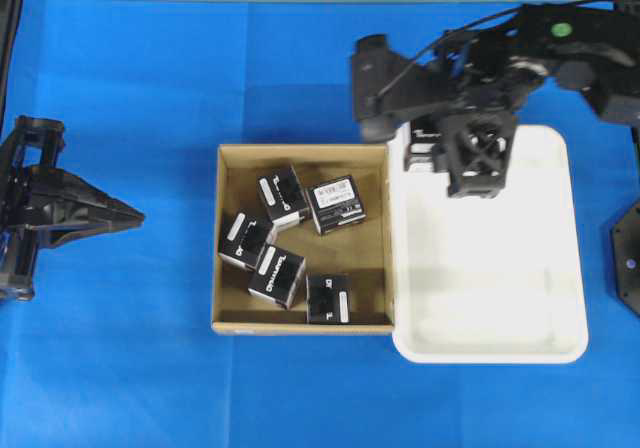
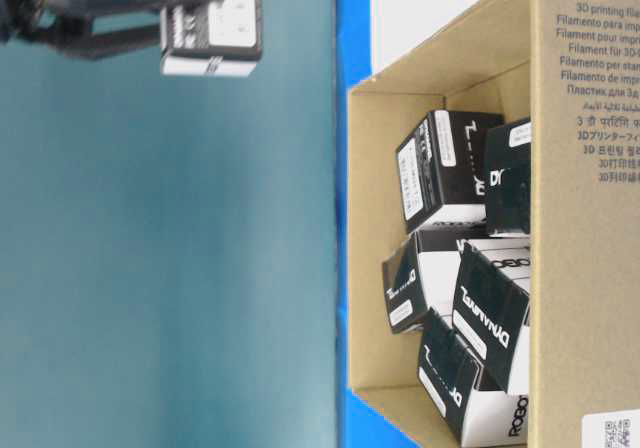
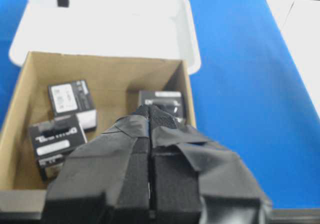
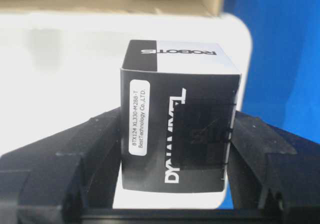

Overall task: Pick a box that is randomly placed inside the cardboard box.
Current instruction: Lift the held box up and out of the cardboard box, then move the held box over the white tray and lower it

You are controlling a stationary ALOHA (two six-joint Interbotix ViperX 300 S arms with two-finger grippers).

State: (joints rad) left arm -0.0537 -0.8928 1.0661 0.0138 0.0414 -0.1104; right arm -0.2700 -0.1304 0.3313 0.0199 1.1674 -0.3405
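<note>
My right gripper [image 1: 425,148] is shut on one black box [image 4: 177,119] with a white label strip and white lettering. It holds the box in the air over the far left corner of the white tray [image 1: 500,308]. From table level the held box [image 2: 212,23] hangs well above the surface. The brown cardboard box [image 1: 300,151] lies left of the tray with several black boxes [image 1: 283,196] loose inside. My left gripper [image 1: 135,216] is shut and empty, left of the cardboard box. In the left wrist view its fingertips [image 3: 150,115] point at the carton.
The white plastic tray [image 3: 115,29] touches the carton's right wall and holds nothing on its floor. Blue cloth [image 1: 150,368] covers the table all around. The right arm's body [image 1: 560,38] reaches in from the far right.
</note>
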